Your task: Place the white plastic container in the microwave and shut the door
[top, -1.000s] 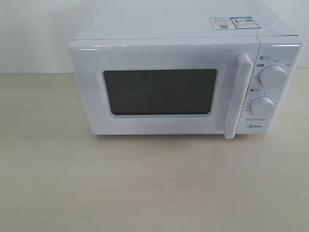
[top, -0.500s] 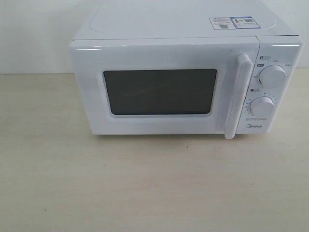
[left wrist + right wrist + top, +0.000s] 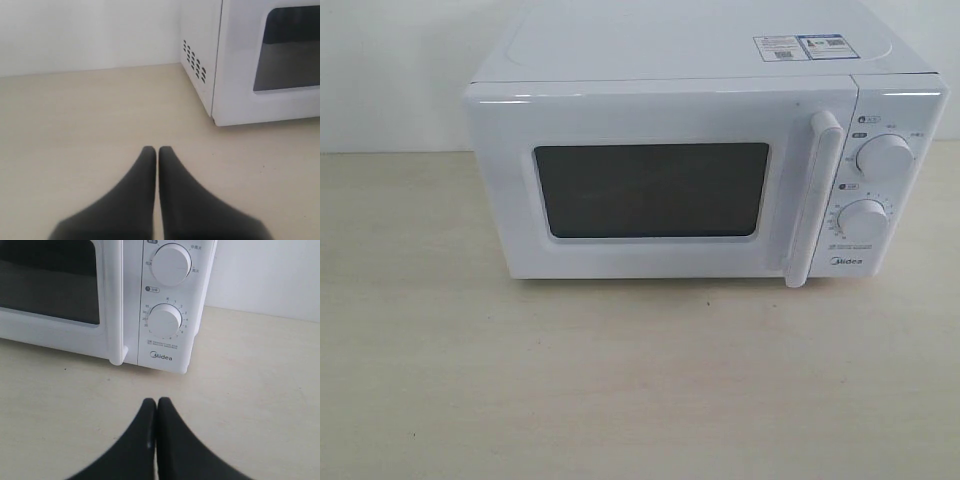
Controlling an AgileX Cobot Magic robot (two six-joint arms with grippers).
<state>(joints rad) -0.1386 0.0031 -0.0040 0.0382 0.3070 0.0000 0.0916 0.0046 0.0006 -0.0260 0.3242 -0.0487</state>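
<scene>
A pale beige worktop (image 3: 620, 400) fills the lower part of the exterior view. Its surface is matt, with faint grain streaks running across it (a light wood pattern, though the material itself cannot be told). One small dark speck (image 3: 708, 302) lies on it near the middle. Behind, a plain white wall (image 3: 390, 70) rises from the worktop's far edge and meets it in a straight horizontal line. Both wrist views show the same bare white wall and beige surface. The light is soft and even, leaving only weak, blurred shadows on the worktop.
</scene>
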